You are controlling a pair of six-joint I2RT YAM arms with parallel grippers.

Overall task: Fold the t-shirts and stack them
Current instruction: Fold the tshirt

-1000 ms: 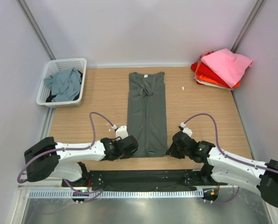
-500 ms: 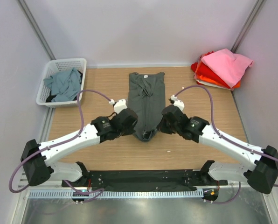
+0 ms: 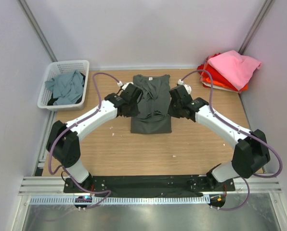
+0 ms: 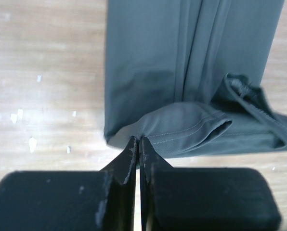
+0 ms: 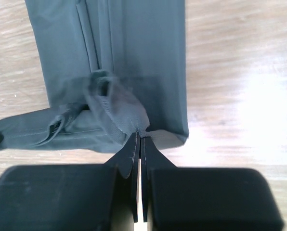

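**Clerk:** Entry one, left hand (image 4: 137, 140)?
**Checker:** Fingers pressed together, clamped on a hem corner of the charcoal t-shirt (image 3: 151, 113). The right hand (image 5: 139, 134) is likewise pinched on the opposite hem corner.
**Clerk:** Where is the shirt?
**Checker:** Bench centre, toward 12 o'clock, with its collar at the far end. The hem is doubled up over the body. The left hand is at its 9 o'clock edge and the right at 3 o'clock.
**Clerk:** Which step?
**Checker:** Judged to be the half-fold, hem toward collar, in progress. Next, the hem must be laid level near the collar, edges square, and both hands released together. The cloth at the right hand looks bunched and may need smoothing.
**Clerk:** Other stock?
**Checker:** A folded stack (image 3: 230, 70), pink over red and orange, at 2 o'clock. A white basket (image 3: 51, 72) at 10 o'clock, holding a crumpled teal-grey shirt (image 3: 66, 86).
**Clerk:** Surface and room?
**Checker:** Wood-grain bench (image 3: 134, 154) with a few pale specks. Plain pale walls (image 3: 143, 29) on three sides.
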